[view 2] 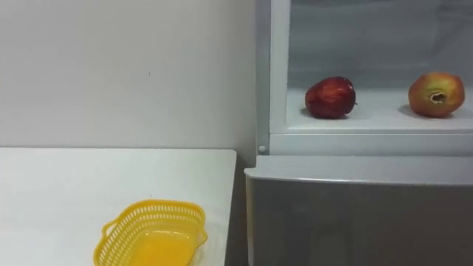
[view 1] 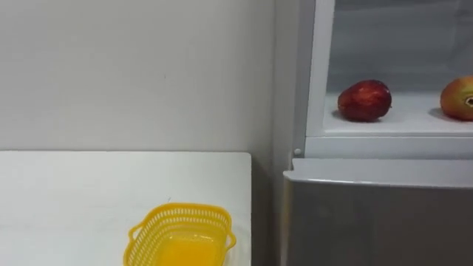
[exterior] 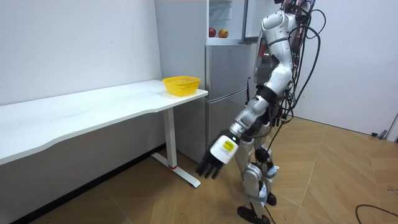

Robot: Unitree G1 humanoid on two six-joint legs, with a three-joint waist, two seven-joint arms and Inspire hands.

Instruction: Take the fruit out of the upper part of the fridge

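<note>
Red apple [view 2: 330,97] & a red-yellow apple [view 2: 436,94] sit on the upper fridge shelf [view 2: 369,124], compartment open, high above the left hand [exterior: 213,166]. That hand hangs low by the robot's legs, fingers loose, holding nothing. The yellow basket [exterior: 181,85] on the white table [exterior: 93,115], up and to the room view's left of the hand, looks empty. Judged progress: fridge open, nothing fetched; reach, grasp & prob. basket drop-off all left.

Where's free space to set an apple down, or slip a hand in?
The white table is bare from the wall to the yellow basket, itself empty. On the fridge shelf, the gap between the dark red apple and the paler apple looks passable.
</note>
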